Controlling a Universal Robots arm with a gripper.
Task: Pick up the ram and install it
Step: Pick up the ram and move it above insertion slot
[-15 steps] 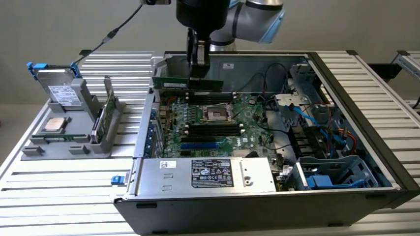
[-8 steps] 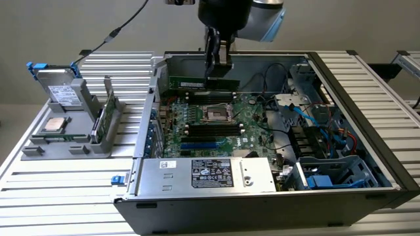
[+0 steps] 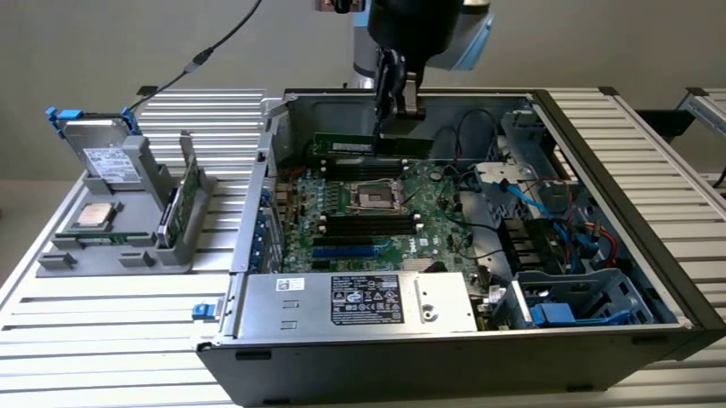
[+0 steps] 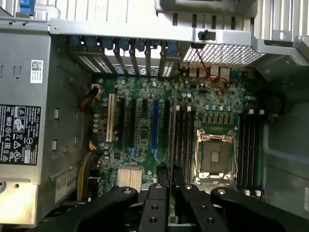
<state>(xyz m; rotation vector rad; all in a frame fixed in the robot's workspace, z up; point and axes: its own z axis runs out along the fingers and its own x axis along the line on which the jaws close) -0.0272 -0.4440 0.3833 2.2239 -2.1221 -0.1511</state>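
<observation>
ram [image 3: 346,146] clamped edge-on in pincer [image 3: 399,126], above motherboard [image 3: 437,212]

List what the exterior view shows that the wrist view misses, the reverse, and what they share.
Exterior view: a grey holder beside the case, carrying a silver processor chip and a green card. Wrist view: a white expansion slot and a yellow-black cable bundle beside the power supply. Both: the tool shut on the ram over the motherboard, and the empty processor socket.
</observation>
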